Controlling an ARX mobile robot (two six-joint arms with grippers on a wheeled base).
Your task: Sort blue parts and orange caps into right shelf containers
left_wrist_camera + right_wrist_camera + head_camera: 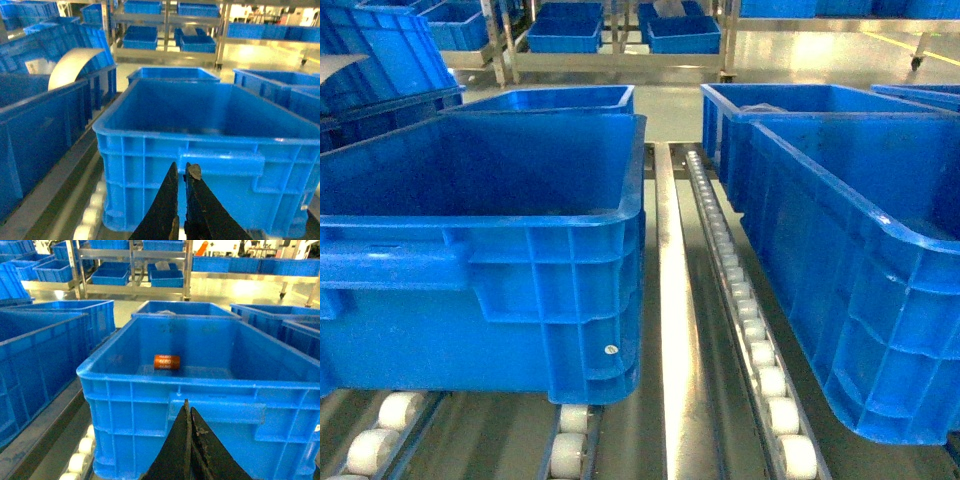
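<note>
Two large blue containers stand side by side on roller tracks, the left one (570, 225) and the right one (840, 190). Neither gripper shows in the head view. My left gripper (181, 169) is shut with nothing in it, low in front of the left container's (200, 137) near wall. My right gripper (189, 406) is shut and empty before the right container (200, 384). One orange cap (167, 361), printed 4680, lies on that container's floor near the back. The blue parts are out of view.
A steel rail (675, 300) and a line of white rollers (752, 330) run between the two containers. More blue bins stand behind (555, 98) and on a far shelf (565, 35). A stack of bins with a curved white sheet (75, 65) is at the left.
</note>
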